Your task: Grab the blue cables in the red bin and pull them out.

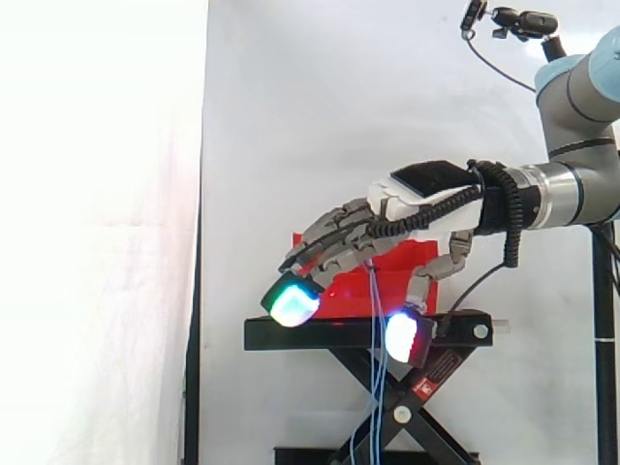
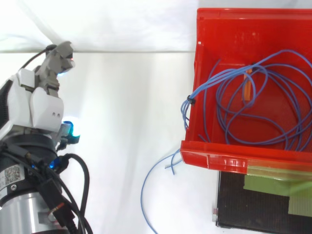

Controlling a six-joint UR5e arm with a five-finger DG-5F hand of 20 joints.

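White curtain backs the whole work area.

Side view: the arm [image 1: 581, 184] enters from the right edge and carries the robot hand [image 1: 412, 205] above the black stand [image 1: 320, 334]. The fingers are stretched forward and down, only loosely bent, with the thumb hanging apart from them. The hand is spread and nothing is clamped in it. One fingertip [image 1: 294, 302] glows green and cyan just above the stand's left end, and the thumb pad glows white near the stand's front edge. The red bin [image 1: 392, 291] sits on the stand behind the hand. Blue cables [image 1: 380, 373] drop in thin strands from the bin's level, past the stand's front edge and down between its crossed legs.

Top view: the red bin [image 2: 209, 160] overhangs the stand [image 2: 243, 209], which bears green tape [image 2: 273, 184]. Most of the blue cables [image 2: 253, 100] lie coiled inside the bin beside a small orange piece [image 2: 247, 88]. A bundle climbs over the bin wall that faces the robot hand [image 2: 44, 105], and one loop hangs outside below that corner. The hand is well apart from bin and cables.
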